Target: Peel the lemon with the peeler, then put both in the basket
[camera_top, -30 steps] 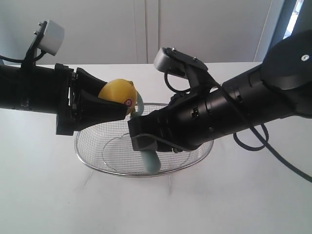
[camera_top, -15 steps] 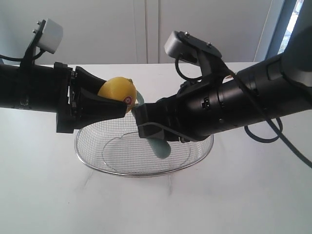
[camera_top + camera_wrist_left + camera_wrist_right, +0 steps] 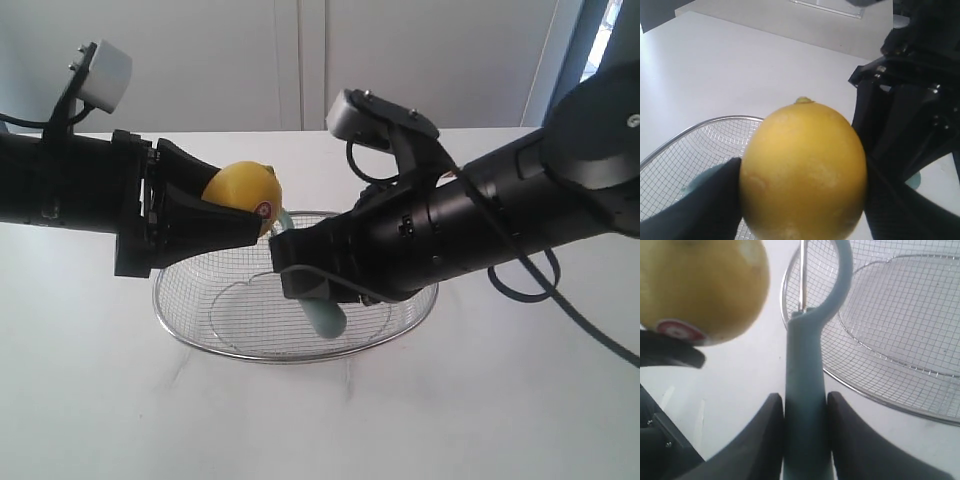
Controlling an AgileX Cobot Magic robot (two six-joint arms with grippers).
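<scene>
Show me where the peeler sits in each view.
Exterior: mid-picture, peeler in the right gripper, handle hanging over the basket.
Left wrist: mostly hidden; a teal patch beside the lemon, against the mesh, is likely it.
Right wrist: handle between the fingers, loop head beside the lemon.
Shared landmark: the lemon, in all three.

In the exterior view the right gripper (image 3: 283, 270) covers the middle of the peeler (image 3: 325, 318). Only 2 parts of it show, the handle end and some of the loop head. The right arm hides the right side of the basket (image 3: 190, 305). The lemon (image 3: 240, 187) is partly behind the left gripper (image 3: 245, 205), and its sticker (image 3: 263, 208) is too small to read. In the right wrist view the blurred lemon and the peeler's loop run off the picture's edge.
</scene>
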